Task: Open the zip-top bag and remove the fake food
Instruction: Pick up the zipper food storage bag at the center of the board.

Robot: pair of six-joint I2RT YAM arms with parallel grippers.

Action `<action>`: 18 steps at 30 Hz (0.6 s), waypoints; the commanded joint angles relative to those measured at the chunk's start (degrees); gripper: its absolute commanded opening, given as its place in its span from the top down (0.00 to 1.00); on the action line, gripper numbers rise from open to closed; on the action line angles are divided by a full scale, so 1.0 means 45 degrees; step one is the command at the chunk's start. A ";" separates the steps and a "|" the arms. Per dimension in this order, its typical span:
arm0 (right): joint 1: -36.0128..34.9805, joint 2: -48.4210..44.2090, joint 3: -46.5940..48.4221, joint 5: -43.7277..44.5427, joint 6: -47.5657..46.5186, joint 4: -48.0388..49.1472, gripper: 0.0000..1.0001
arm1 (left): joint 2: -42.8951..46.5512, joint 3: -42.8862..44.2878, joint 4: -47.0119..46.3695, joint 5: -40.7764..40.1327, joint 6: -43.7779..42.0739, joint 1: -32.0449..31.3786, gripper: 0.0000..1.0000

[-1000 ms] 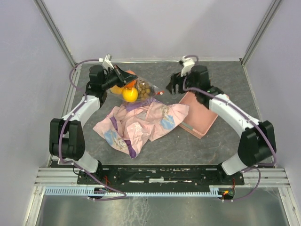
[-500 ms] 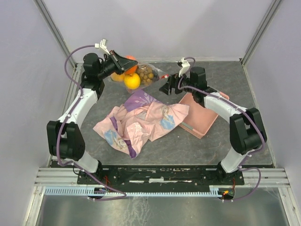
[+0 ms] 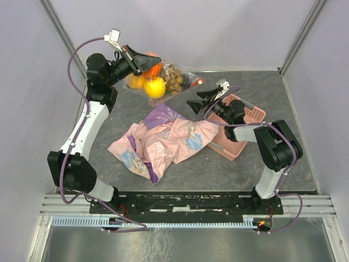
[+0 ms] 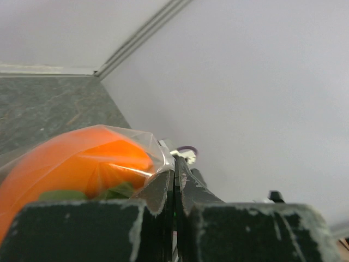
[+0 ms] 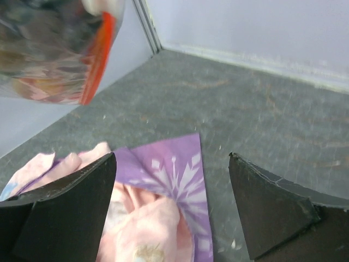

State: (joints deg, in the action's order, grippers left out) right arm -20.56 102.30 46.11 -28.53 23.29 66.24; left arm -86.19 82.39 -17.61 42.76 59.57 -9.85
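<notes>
At the far left, high above the dark grey table point(image 3: 218, 169), the black two-finger left gripper point(image 3: 157, 63) is clenched on a fold of the clear, crinkly plastic zip-top bag point(image 3: 182, 82). The left wrist view shows its jaws pressed together on thin film, with an orange shape just behind it. The bag is held off the table and hangs to the right of those jaws. The small plastic fake food is still packed inside it, a round yellow fruit point(image 3: 155, 87) and a tan-brown grape bunch point(image 3: 174, 79) among it. The film is judged thin, soft and slippery, so a pinch on bare plastic is expected to creep under a sharp tug. The load is judged light and probably hollow, yet enough to make the bag sag, and the pieces are likely to roll when it is tipped. The orange-red zip strip point(image 5: 100, 49) at the bag's right end is judged the stiffest part. The lip beside that strip is therefore the place where hold is best taken, one side only, so that the mouth can be peeled apart. The black right gripper point(image 3: 197, 103) is released, its jaws spread wide, just below that end and not touching it. A crumpled pink-purple patterned cloth point(image 3: 163, 139) lies beneath, and a pink perforated plastic basket point(image 3: 252, 113) lies at the right under the right arm.
</notes>
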 commanded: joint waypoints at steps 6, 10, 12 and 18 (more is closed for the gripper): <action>-0.0184 -0.0021 0.1580 -0.1592 0.1913 0.3659 0.11 | 0.0722 0.0807 -0.1898 0.0740 0.1514 -0.0030 0.97; -0.0638 -0.0009 0.1964 -0.1769 0.2128 0.3660 0.13 | 0.0646 0.0774 -0.2618 0.0859 0.2119 -0.0043 0.97; -0.0828 0.0070 0.2157 -0.1734 0.2162 0.3659 0.16 | 0.0648 0.0736 -0.2820 0.0915 0.2303 -0.0068 0.97; -0.1049 0.0059 0.2333 -0.1603 0.2404 0.3662 0.27 | 0.0838 0.0677 -0.3003 0.1012 0.2498 -0.0061 0.97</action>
State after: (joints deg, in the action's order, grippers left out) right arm -24.95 103.68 54.43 -34.41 31.70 77.87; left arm -85.43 83.09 -24.60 46.37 66.76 -9.89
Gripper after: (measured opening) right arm 0.768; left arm 0.029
